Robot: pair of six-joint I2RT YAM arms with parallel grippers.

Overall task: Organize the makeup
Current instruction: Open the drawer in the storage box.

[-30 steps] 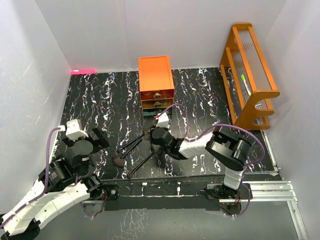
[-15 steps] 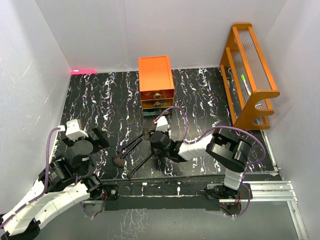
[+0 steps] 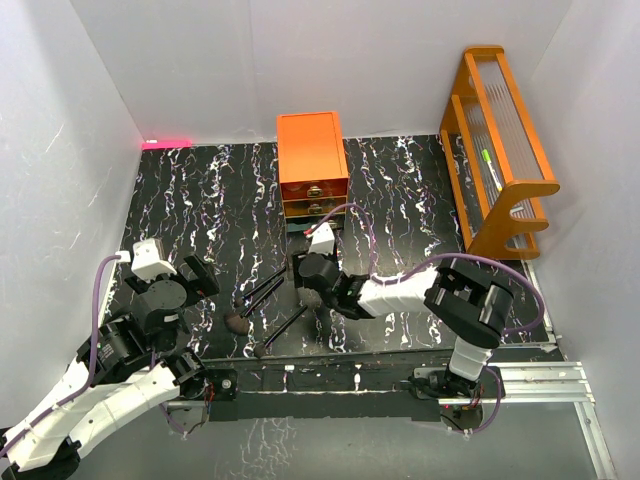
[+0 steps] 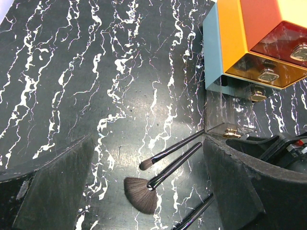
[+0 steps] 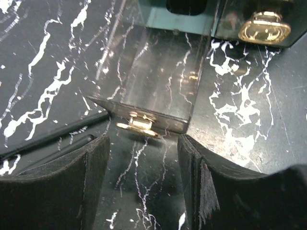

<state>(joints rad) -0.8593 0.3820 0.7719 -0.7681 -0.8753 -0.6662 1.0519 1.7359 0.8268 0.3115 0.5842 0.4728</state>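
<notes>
Saw right gripper (image 5: 141,163) parted, just clear of gold knob (image 5: 136,125) on pulled-out clear drawer (image 5: 158,81), holding nothing; left gripper (image 4: 146,167) gaped wide. Found brushes (image 4: 172,150) on tabletop, left of drawer. Needed straight back-off, no nudging drawer

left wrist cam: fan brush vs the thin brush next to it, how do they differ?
Head: the fan brush spreads into a wide flat fan; the thin brush ends in a small rounded tuft. Position: the fan brush lies nearer the camera, the thin brush beyond it. Shared: black handles, lying flat, roughly parallel.
</notes>
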